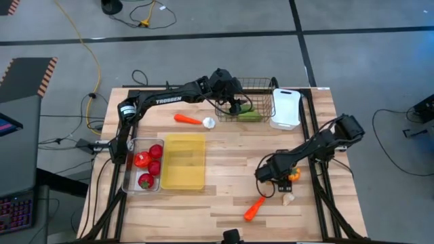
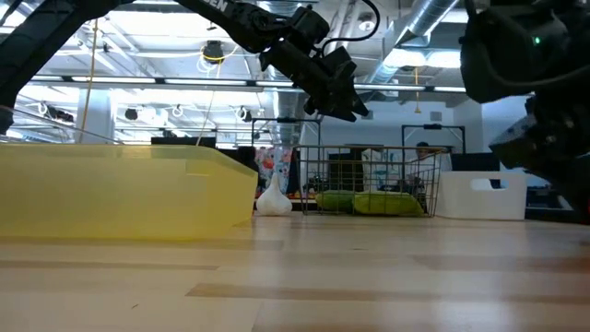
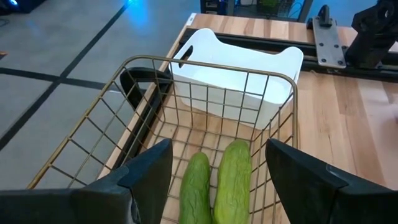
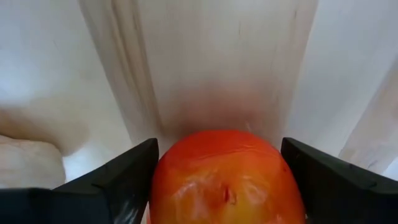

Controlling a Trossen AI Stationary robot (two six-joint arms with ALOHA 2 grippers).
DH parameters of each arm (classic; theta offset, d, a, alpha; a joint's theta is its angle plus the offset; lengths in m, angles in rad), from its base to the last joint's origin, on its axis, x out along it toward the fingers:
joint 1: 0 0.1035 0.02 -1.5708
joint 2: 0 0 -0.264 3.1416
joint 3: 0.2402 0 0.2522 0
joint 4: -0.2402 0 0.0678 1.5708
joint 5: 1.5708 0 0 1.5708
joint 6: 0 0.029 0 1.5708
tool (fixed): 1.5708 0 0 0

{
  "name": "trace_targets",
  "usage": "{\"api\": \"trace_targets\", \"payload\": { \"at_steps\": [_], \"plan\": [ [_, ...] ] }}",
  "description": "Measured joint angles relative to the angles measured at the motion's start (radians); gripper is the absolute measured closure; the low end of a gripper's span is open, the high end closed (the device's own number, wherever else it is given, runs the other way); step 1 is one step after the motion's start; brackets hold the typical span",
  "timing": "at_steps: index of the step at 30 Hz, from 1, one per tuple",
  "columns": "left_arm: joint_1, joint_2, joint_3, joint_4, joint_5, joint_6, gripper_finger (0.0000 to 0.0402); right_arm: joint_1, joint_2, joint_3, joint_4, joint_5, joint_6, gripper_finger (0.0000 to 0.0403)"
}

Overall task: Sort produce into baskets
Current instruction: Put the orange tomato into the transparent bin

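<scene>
The right gripper (image 4: 217,168) has its fingers spread either side of an orange pepper (image 4: 227,177) lying on the table (image 1: 224,203) toward 4 o'clock, with a white garlic piece (image 1: 289,198) just beside it at its 6 o'clock and a carrot (image 1: 254,209) near at its 8 o'clock. The left gripper (image 3: 217,165) hangs with fingers wide apart above the wire basket (image 3: 112,118) at the table's 12 o'clock, where two cucumbers (image 3: 221,183) lie side by side; the white tray (image 3: 233,81) stands just beside the basket at its 3 o'clock. Out at 9 o'clock, tomatoes (image 1: 149,163) fill the clear bin (image 1: 129,181), with the yellow tray (image 1: 183,160) touching its 3 o'clock side.
</scene>
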Motion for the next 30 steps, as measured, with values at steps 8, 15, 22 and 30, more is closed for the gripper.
{"api": "trace_targets", "payload": {
  "at_steps": [8, 15, 22, 30],
  "plan": [
    [0.000, 0.000, 0.000, 0.001, 0.000, 0.000, 0.0158, -0.005, -0.002, 0.000, -0.016, 0.000, 0.001, 0.0081],
    [0.000, -0.002, 0.000, -0.001, 0.000, 0.018, 0.0164, -0.005, -0.002, 0.000, -0.013, 0.001, 0.001, 0.0080],
    [0.003, -0.057, -0.001, -0.052, -0.003, 0.057, 0.0173, -0.040, -0.002, 0.042, -0.011, 0.030, -0.005, 0.0080],
    [0.003, -0.196, -0.001, -0.257, -0.021, 0.123, 0.0174, -0.099, -0.002, 0.162, -0.012, 0.140, -0.101, 0.0080]
  ]
}}
